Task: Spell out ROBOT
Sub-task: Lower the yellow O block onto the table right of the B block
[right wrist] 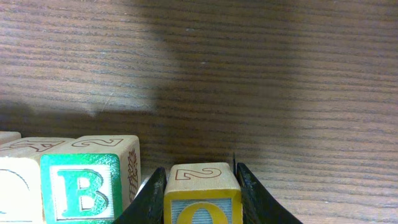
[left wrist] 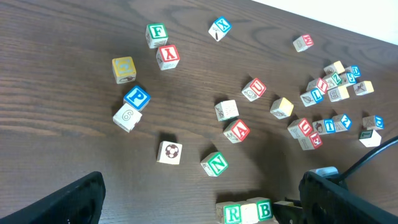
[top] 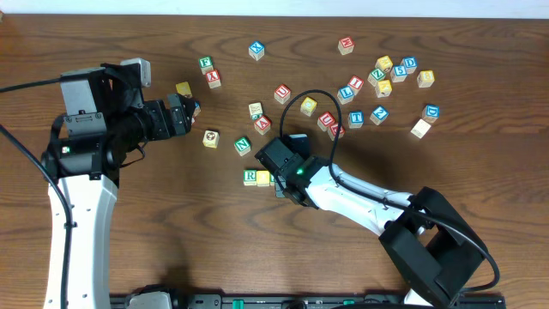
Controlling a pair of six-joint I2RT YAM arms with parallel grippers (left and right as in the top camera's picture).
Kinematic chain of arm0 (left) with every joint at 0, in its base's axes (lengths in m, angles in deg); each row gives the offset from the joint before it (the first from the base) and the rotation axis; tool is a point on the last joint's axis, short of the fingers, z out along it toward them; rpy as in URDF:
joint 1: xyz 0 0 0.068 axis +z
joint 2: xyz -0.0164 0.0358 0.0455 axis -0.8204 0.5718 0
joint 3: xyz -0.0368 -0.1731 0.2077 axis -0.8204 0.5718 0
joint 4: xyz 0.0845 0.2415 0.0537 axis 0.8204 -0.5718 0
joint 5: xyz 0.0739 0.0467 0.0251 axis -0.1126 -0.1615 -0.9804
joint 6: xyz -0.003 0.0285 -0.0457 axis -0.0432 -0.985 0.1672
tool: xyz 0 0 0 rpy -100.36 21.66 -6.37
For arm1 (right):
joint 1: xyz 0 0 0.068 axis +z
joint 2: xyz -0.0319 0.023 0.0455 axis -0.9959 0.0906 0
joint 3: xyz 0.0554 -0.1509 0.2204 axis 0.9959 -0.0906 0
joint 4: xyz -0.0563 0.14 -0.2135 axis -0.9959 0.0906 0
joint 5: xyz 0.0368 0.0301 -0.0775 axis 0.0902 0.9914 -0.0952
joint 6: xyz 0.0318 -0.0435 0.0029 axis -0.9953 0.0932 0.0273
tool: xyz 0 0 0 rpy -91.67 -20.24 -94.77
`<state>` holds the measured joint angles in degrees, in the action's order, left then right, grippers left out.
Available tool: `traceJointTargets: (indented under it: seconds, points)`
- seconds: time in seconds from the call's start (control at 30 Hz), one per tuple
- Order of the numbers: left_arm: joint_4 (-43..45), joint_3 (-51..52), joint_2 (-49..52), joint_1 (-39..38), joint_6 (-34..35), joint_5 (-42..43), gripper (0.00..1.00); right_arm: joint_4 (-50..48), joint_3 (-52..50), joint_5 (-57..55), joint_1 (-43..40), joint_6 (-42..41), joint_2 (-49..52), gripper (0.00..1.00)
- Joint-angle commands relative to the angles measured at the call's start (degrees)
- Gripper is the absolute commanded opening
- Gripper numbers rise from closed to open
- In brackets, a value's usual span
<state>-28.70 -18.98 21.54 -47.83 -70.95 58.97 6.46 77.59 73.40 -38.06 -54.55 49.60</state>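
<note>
A short row stands on the table: green R cube [top: 250, 177] [left wrist: 232, 214], a pale yellow-faced cube [top: 263, 178] [left wrist: 250, 211], then green B cube [left wrist: 264, 210] [right wrist: 81, 185]. Just right of the B, with a narrow gap, a yellow O cube [right wrist: 202, 194] sits between the black fingers [right wrist: 148, 200] of my right gripper [right wrist: 202, 202] [top: 280, 186], which is shut on it low at the table. A blue-lettered cube that looks like a T [top: 355, 119] lies further right. My left gripper [top: 187, 112] [left wrist: 205, 208] hangs open and empty at the left.
Loose cubes are scattered across the middle and back: green N [top: 243, 146], red A [top: 262, 124], green F [top: 205, 63], red X [top: 213, 79], blue P [left wrist: 136, 98]. A dense cluster [top: 390, 77] sits at the back right. The right arm's cable [top: 309, 99] loops over the middle.
</note>
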Motion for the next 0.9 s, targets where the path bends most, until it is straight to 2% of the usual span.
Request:
traceJointTargets:
  seconds: [0.0,0.87]
  points:
    - [0.0,-1.4,0.0,0.2,-0.5,0.7,0.98,-0.3,-0.2,-1.4,0.2,-0.9,0.3,0.11]
    - [0.0,-1.4,0.0,0.2,-0.5,0.7,0.98,-3.8,-1.3,-3.1,-0.3,-0.9,1.0,0.13]
